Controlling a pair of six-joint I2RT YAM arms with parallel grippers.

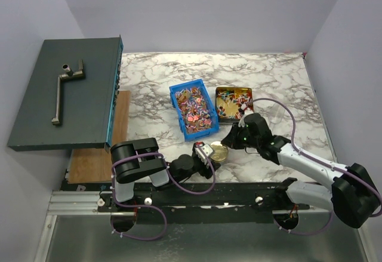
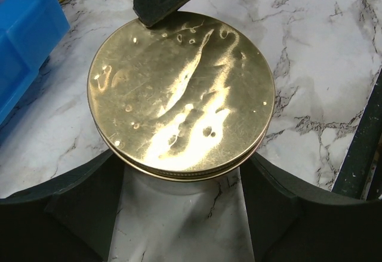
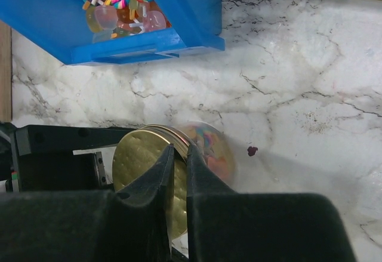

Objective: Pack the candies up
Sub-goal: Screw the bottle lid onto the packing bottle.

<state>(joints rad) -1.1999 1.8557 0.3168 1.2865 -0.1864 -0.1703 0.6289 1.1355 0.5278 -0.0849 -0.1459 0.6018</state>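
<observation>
- While the jar (image 1: pixel 219 152) sits on the marble bench (image 1: pixel 280 83) near its front edge, the left fingers (image 1: pixel 208 154) grasp its body just under the gold lid (image 2: pixel 179 95)
- right fingers (image 3: pixel 194 175) are clenched on the lid's rim, nearly closed
- candies (image 1: pixel 193 108) fill the blue bin (image 1: pixel 176 110); more lie in the square tin (image 1: pixel 217 104) just beside it, and some show through the jar's clear wall

Candies (image 1: pixel 197 111) in bin (image 1: pixel 177 110); tin (image 1: pixel 234 88) right; lidded jar (image 1: pixel 219 151) before.

Marble table (image 1: pixel 271 77) bears blue bin (image 1: pixel 175 102) and tin (image 1: pixel 233 88).
</observation>
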